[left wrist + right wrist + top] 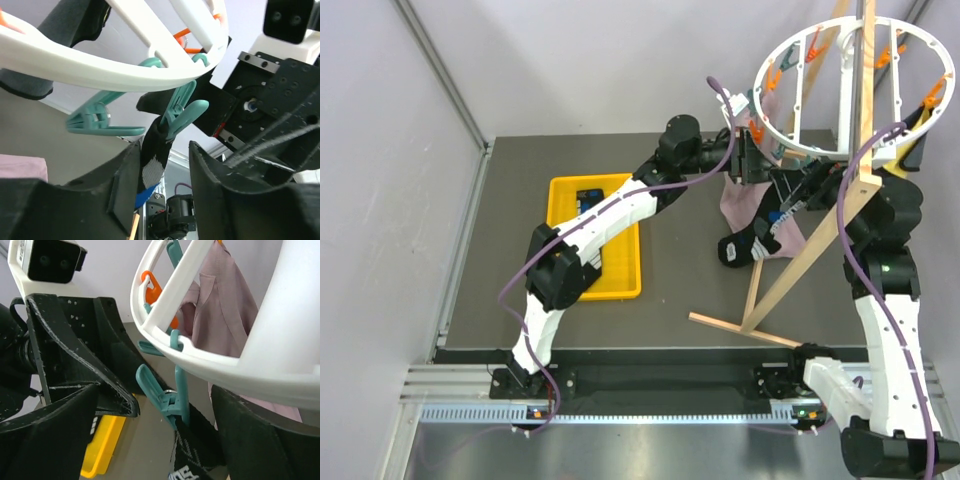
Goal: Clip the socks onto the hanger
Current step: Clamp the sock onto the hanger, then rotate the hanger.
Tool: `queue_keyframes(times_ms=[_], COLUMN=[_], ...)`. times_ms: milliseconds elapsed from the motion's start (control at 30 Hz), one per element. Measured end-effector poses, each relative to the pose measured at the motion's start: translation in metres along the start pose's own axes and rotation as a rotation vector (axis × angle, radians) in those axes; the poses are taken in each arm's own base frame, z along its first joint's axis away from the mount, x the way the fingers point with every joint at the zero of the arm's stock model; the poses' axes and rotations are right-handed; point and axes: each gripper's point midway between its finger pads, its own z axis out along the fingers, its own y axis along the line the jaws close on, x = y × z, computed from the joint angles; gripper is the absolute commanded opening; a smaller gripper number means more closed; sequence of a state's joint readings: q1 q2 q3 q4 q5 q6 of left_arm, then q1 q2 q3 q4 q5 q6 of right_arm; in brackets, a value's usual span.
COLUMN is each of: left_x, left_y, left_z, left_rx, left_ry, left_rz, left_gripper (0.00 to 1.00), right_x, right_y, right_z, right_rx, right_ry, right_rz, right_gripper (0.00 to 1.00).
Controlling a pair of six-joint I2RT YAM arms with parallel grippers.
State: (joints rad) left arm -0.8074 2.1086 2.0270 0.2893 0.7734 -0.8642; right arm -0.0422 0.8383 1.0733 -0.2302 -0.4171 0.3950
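One black sock (152,165) with a white patch and a blue mark hangs from the hanger (100,65), its top edge pinched in a teal clip (181,111) under the white ring's rim. In the top view the sock (748,245) drops from the near left part of the ring (807,150), and its foot hangs above the dark counter (690,290) in front of a pink-mauve cloth (745,205) that also hangs from the ring.

The left gripper (164,147) sits around the sock just below the clip. Its jaws are spread, with the sock passing between them close to the left pad and a clear gap on the other side (whether cloth and pad touch I cannot tell). The right gripper (155,405) faces the same clip (170,397) from the opposite side, its jaws spread wide and pinching nothing; the clip and the sock top (192,455) lie in the space between them.

A second teal clip (100,122) hangs beside the first, holding nothing. Orange clips (775,78) sit further around the rim.

The ring is carried on a light wooden frame (800,265) standing at the right of the counter. A yellow tray (620,280) lies well apart on the left, with something dark at its far end.
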Motion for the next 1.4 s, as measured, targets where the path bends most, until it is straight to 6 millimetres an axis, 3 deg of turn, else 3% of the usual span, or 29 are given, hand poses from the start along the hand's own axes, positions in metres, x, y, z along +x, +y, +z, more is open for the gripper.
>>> queue_keyframes(times_ms=[33,100,333,500,733,967,1167,1400], left_x=[0.0,0.0,0.01,0.014,0.013,0.003,0.012,0.031], left_y=[0.001,0.004,0.021,0.021,0.026,0.013,0.008,0.03], left_z=[0.0,-0.001,-0.009,-0.029,-0.08,-0.13,-0.168,-0.214], left_rx=[-0.004,-0.02,-0.132,-0.216,-0.35,-0.452,-0.509,-0.612], left_ry=[-0.002,-0.009,0.003,0.008,-0.01,-0.049,-0.063,-0.059], left_rz=[-0.003,-0.005,-0.037,-0.058,-0.035,0.054,0.087,0.046], left_gripper=[0.59,0.65,0.66,0.65,0.64,0.65,0.65,0.65], right_x=[0.001,0.0,-0.001,0.007,0.016,0.02,0.03,0.033], right_y=[-0.001,-0.001,-0.008,-0.019,-0.032,-0.033,-0.025,-0.018], right_z=[-0.002,-0.007,-0.026,-0.043,-0.066,-0.084,-0.083,-0.069], right_rx=[0.01,0.027,0.132,0.218,0.325,0.366,0.316,0.246], right_ry=[0.007,0.016,0.055,0.095,0.12,0.122,0.149,0.136], right_rz=[-0.001,-0.003,-0.009,-0.021,-0.042,-0.051,-0.022,0.013], right_gripper=[1.0,1.0,1.0,1.0,0.99,0.84,0.7,0.63])
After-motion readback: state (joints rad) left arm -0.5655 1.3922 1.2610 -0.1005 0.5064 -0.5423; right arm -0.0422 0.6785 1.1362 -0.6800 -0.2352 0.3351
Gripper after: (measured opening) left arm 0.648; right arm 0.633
